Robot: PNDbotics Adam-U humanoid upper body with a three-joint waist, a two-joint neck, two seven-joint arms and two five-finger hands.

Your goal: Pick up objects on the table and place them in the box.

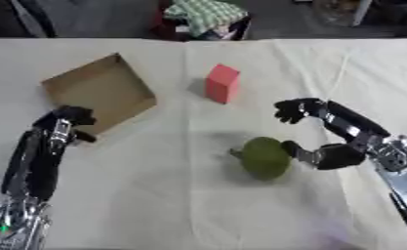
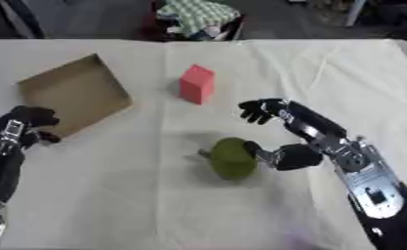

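A green round fruit (image 1: 264,157) lies on the white cloth near the table's middle. My right hand (image 1: 347,128) is just to its right and open. The thumb (image 1: 313,155) touches the fruit's right side, and the fingers (image 1: 294,110) spread above and beyond it, apart from it. A red block (image 1: 223,83) stands upright farther back. An open, shallow cardboard box (image 1: 100,90) sits at the left with nothing visible inside. My left hand (image 1: 68,120) is at the box's near corner with its fingers curled, holding nothing.
The white cloth (image 1: 181,205) covers the table, with a crease running down its middle. Beyond the far edge a green checked cloth (image 1: 205,13) lies on a dark stand.
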